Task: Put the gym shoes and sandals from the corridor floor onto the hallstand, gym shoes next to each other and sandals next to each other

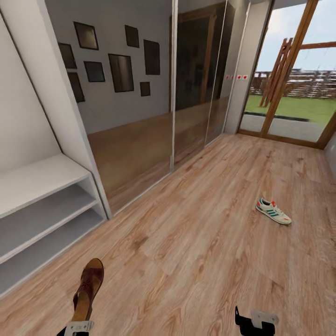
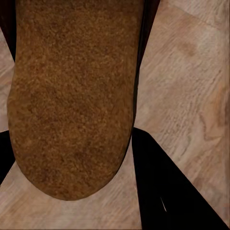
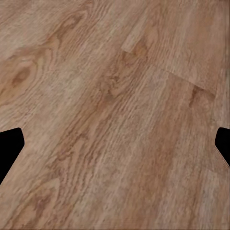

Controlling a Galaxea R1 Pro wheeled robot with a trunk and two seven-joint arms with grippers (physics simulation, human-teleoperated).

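Though cut off at the near edge, the left gripper point(image 1: 78, 326) clamps a sandal point(image 1: 88, 287) above the corridor floor point(image 1: 196, 242), right of the hallstand point(image 1: 42, 205). Empty, the right gripper point(image 3: 115, 143) hangs spread wide; one gym shoe point(image 1: 273, 210) lies ahead, slightly right, well short of the glass doors point(image 1: 298, 74).

Left gripper point(image 1: 77, 326) carries a sandal point(image 1: 88, 284) that sticks out ahead of it, so its forward path is taken up by the load; in the wrist view the footbed blocks most of the sight line. To its left the hallstand point(image 1: 42, 179) stands open-fronted, both shelves and top bare. Right gripper point(image 1: 254, 322), fingers spread, has bare corridor floor point(image 3: 115, 115) below and ahead. One gym shoe point(image 1: 273, 211) lies well ahead, slightly right. Mirrored wardrobe doors point(image 1: 135, 140), probably sliding, wall off the far left.
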